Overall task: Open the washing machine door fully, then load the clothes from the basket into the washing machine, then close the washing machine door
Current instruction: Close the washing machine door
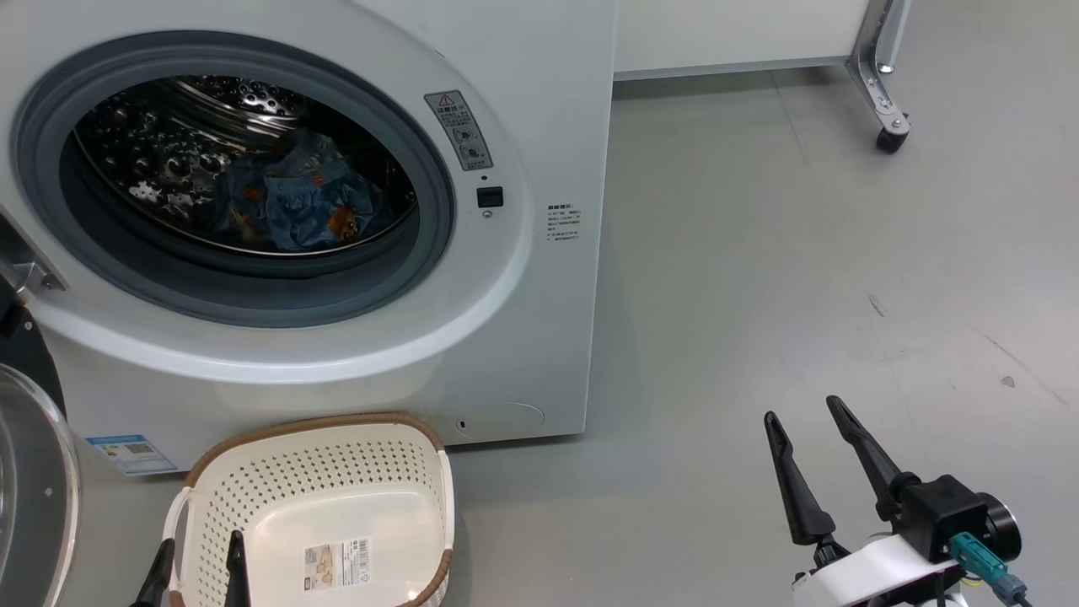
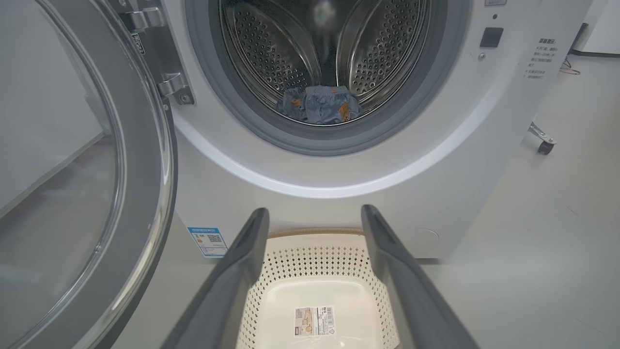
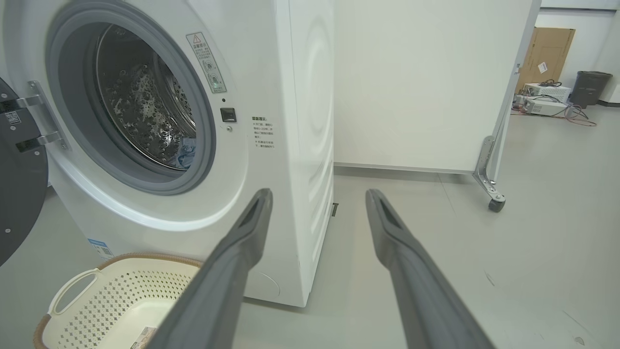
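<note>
The basket (image 1: 337, 480) sits empty on the floor (image 1: 759, 253) against the foot of the washing machine (image 1: 523, 337), with just a barcode sticker (image 1: 337, 563) inside. The clothes (image 1: 295, 202) lie low in the drum, so loading looks done and the step in hand is, I judge, closing the washing machine door (image 2: 160, 194).

The door hangs swung wide on the machine's left side, just beside the left hand (image 1: 201, 544). That hand's 2 fingers stand wide apart, holding nothing, over the basket's near edge. The right hand (image 1: 801, 409) is likewise spread wide and empty, well apart to the right over bare floor.

To do it well, use the left hand, since it is nearer. Set a finger behind the door's outer rim, far from the hinge (image 2: 169, 82), and sweep along the hinge's arc rather than shoving straight. No cloth appears to drape over the grey gasket (image 1: 253, 295), though it is worth confirming. Finish with a firm press on the latch side, toward the dark slot (image 1: 489, 196).

The left wrist view gives the door's glass, rim and hinge brackets at length, where the head view catches a sliver at its lower left edge. The right wrist view adds the machine's side panel and a wheeled partition (image 3: 489, 169) beyond. The clothes there are a small blue scrap behind the gasket, and the head view shows their orange print plainly.
</note>
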Robot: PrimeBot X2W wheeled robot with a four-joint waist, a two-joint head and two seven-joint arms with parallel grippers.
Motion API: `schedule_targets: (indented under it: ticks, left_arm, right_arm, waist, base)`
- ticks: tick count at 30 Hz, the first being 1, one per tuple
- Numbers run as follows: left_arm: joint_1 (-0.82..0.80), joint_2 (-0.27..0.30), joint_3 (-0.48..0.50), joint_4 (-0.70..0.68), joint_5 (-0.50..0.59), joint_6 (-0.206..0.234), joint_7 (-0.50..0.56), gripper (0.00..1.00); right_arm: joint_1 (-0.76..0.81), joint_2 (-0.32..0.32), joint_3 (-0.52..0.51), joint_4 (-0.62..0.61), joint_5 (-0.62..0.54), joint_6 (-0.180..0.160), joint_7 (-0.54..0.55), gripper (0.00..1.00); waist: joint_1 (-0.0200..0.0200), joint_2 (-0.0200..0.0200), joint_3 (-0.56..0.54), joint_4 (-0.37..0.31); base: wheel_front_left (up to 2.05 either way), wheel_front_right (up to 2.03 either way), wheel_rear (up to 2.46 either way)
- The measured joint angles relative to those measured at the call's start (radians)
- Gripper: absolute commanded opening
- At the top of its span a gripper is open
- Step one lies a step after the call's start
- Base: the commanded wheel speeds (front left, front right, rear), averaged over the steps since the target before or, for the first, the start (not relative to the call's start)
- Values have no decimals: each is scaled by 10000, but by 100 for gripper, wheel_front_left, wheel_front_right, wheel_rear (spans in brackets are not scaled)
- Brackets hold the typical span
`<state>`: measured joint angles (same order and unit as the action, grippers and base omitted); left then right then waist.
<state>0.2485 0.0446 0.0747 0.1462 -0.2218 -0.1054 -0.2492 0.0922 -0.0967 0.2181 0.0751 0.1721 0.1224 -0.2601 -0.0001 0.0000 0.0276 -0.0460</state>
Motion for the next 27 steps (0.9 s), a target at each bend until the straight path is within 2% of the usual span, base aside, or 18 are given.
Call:
schedule_targets:
  ticks: [14, 27]
  left_arm:
    - [29, 0, 159, -23, -17, -69, 0, 100]
    - [34, 0, 186, -63, -92, -86, 0, 100]
  right_arm:
    - [23, -17, 10, -52, 0, 0, 0, 100]
    - [53, -54, -25, -115, 0, 0, 0, 100]
  waist:
    - [0, 0, -65, -67]
    - [0, 0, 35, -88]
  base:
    - [-14, 14, 0]
    - [-63, 63, 0]
